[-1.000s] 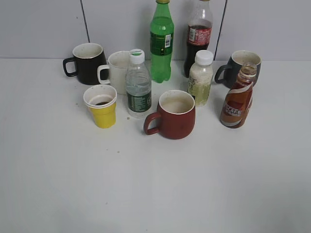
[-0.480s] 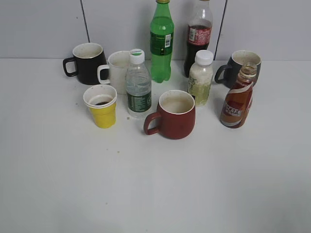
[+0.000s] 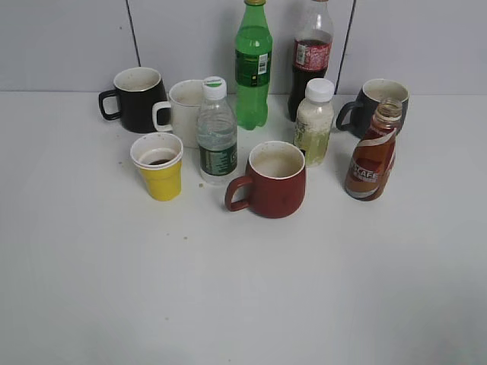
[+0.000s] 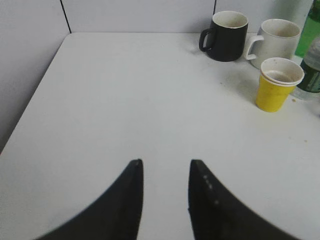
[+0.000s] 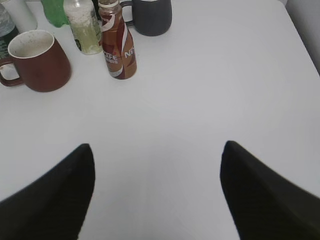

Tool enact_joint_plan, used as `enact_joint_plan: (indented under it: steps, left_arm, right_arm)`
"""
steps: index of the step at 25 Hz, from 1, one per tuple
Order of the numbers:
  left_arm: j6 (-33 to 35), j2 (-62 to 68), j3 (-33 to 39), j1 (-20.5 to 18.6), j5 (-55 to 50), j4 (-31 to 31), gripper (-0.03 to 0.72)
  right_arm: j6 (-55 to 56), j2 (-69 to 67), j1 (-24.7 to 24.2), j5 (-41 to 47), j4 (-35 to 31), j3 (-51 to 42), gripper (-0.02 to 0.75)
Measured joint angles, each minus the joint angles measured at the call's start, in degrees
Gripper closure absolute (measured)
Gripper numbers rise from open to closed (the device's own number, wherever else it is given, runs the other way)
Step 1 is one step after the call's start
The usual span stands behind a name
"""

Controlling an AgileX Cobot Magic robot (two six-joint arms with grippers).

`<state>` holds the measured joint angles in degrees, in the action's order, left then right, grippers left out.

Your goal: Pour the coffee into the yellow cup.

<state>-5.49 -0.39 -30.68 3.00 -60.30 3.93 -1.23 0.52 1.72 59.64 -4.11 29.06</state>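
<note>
- Exterior view, left to right: black mug point(image 3: 137, 99) at back left, white mug point(image 3: 181, 112) just beside it, yellow cup point(image 3: 158, 166) in front of both.
- I see a dark pool at the bottom of the yellow cup; it stands upright on the white table point(image 3: 243, 289).
- Water bottle point(image 3: 217, 141) with white cap is just right of the yellow cup, in front of the white mug.
- Green soda bottle point(image 3: 253, 67) and cola bottle point(image 3: 311, 57) stand at the back by the wall.
- Dark red mug point(image 3: 271, 180) is centre front, handle pointing left, nothing visible inside.
- White-capped bottle of pale liquid point(image 3: 314, 122) is behind and to the right of it.
- Coffee bottle point(image 3: 373, 156) stands upright at the right, capless, CAFE label facing me, dark grey mug point(image 3: 377, 104) right behind it.
- Coffee bottle and yellow cup are well apart, with the red mug and water bottle between them.
- Neither arm shows in the exterior view.
- Left wrist view: left gripper point(image 4: 165, 172) well above bare table, fingers slightly apart, nothing between them, yellow cup off to upper right.
- Right wrist view: right gripper point(image 5: 157, 160) spread wide, nothing held, coffee bottle ahead to the upper left.
</note>
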Motion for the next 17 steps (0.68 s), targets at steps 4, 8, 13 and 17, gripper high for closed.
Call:
enact_joint_plan:
  steps: [4,8,13,17]
  left_arm:
    - [0.0,0.0,0.0,0.0,0.0,0.0,0.449]
    - [0.0,0.0,0.0,0.0,0.0,0.0,0.450]
    - [0.0,0.0,0.0,0.0,0.0,0.0,0.450]
    - [0.0,0.0,0.0,0.0,0.0,0.0,0.450]
  right_arm:
    - [0.0,0.0,0.0,0.0,0.0,0.0,0.151]
    - [0.0,0.0,0.0,0.0,0.0,0.0,0.153]
    - [0.0,0.0,0.0,0.0,0.0,0.0,0.153]
    - [0.0,0.0,0.0,0.0,0.0,0.0,0.153]
